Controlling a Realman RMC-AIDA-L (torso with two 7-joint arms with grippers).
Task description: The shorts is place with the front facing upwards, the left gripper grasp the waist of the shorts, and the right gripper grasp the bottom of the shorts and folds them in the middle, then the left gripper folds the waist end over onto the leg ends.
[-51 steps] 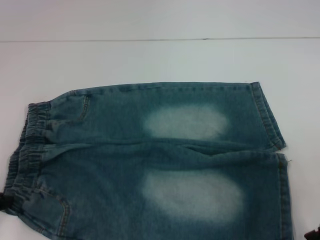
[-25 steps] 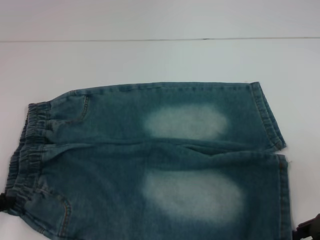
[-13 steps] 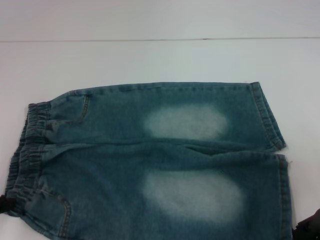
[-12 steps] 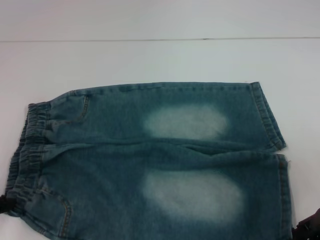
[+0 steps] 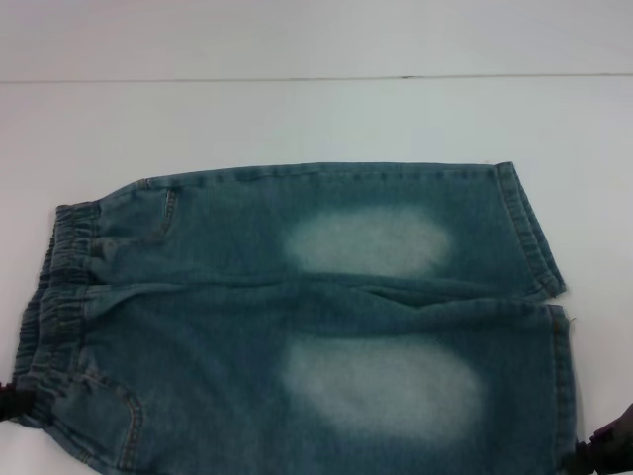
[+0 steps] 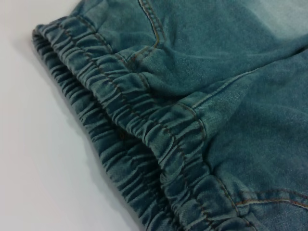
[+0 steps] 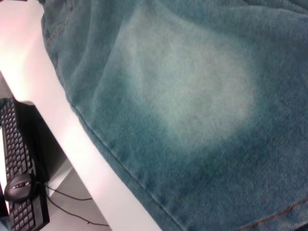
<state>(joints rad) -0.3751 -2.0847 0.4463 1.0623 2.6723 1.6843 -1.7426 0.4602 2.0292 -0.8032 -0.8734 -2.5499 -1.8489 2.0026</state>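
Note:
The shorts (image 5: 297, 317) lie flat on the white table (image 5: 297, 119), front up, with two pale faded patches showing. The gathered elastic waist (image 5: 54, 297) is on the left. The bottom of the shorts, the two straight leg ends (image 5: 534, 237), is on the right. Only a dark sliver of my left gripper (image 5: 8, 404) shows, at the near corner of the waist. A dark part of my right gripper (image 5: 608, 450) shows just beside the near leg's hem. The left wrist view is filled by the waist (image 6: 144, 125), and the right wrist view by a faded patch (image 7: 192, 91).
The table's near edge (image 7: 53, 115) runs close along the shorts' near side. Below it sit a black keyboard (image 7: 17, 168) and mouse (image 7: 19, 186). Bare white table lies beyond the shorts up to the far edge (image 5: 316, 77).
The right gripper has shifted slightly at the lower right corner, showing a little more. The left gripper and the shorts have hardly moved.

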